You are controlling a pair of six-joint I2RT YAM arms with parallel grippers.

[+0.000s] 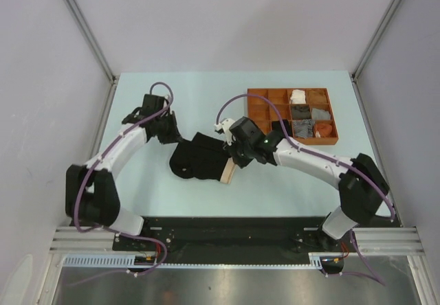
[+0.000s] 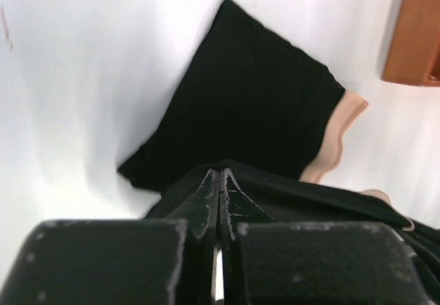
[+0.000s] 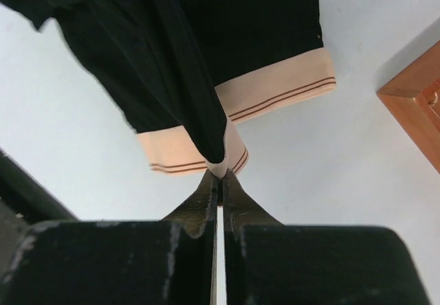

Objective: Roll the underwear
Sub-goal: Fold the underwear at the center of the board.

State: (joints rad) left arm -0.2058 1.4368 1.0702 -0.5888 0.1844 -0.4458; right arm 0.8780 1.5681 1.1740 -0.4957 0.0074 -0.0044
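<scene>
A black underwear brief (image 1: 196, 157) with a beige waistband (image 1: 229, 173) lies partly lifted on the pale table between my two arms. My left gripper (image 1: 172, 137) is shut on its black far-left edge; in the left wrist view the fingertips (image 2: 210, 181) pinch a raised ridge of black cloth (image 2: 254, 106). My right gripper (image 1: 231, 155) is shut on the waistband end. In the right wrist view the closed jaws hold a fold of beige band and black cloth (image 3: 221, 162), and the striped waistband (image 3: 282, 88) hangs beyond it.
A brown compartmented tray (image 1: 292, 141) stands at the back right, just behind my right gripper, with white, grey and orange-marked cloth bundles in its cells. Its corner shows in both wrist views (image 2: 416, 37) (image 3: 412, 102). White walls enclose the table.
</scene>
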